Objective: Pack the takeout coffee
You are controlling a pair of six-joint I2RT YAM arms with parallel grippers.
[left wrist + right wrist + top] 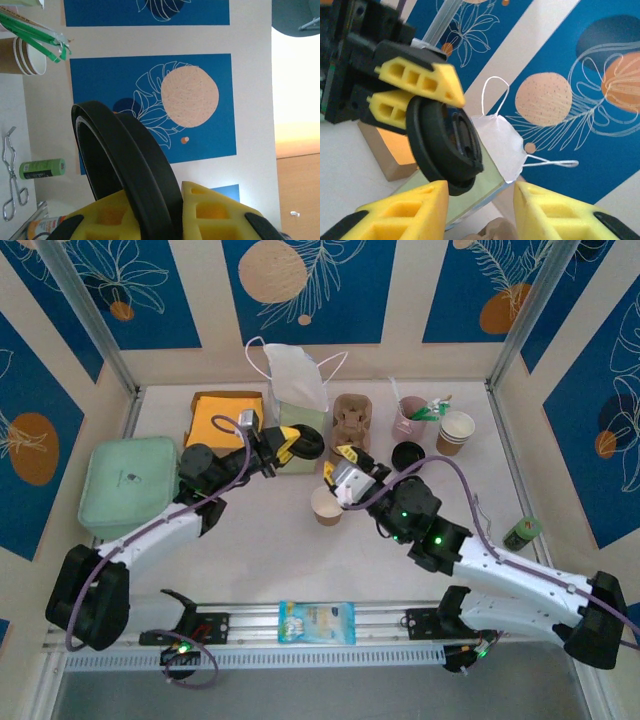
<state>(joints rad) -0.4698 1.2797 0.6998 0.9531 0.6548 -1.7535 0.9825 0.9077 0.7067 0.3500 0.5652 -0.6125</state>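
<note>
Top external: left jaws pinched the lid (308, 443) beside the bag (298, 400); right jaws stood spread beside a lidless cup (326, 506) mid-table. Left wrist: lid (135, 165) clamped on edge. Right wrist: spread jaws sat just below that lid (442, 145).

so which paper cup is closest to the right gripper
The single lidless brown paper cup mid-table, just beside the right gripper; the other cups sit stacked at the back right.

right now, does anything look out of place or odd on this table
A black lid sits on no cup: the left gripper pinches it on edge in the air, while a lidless brown cup stands by the right gripper.
</note>
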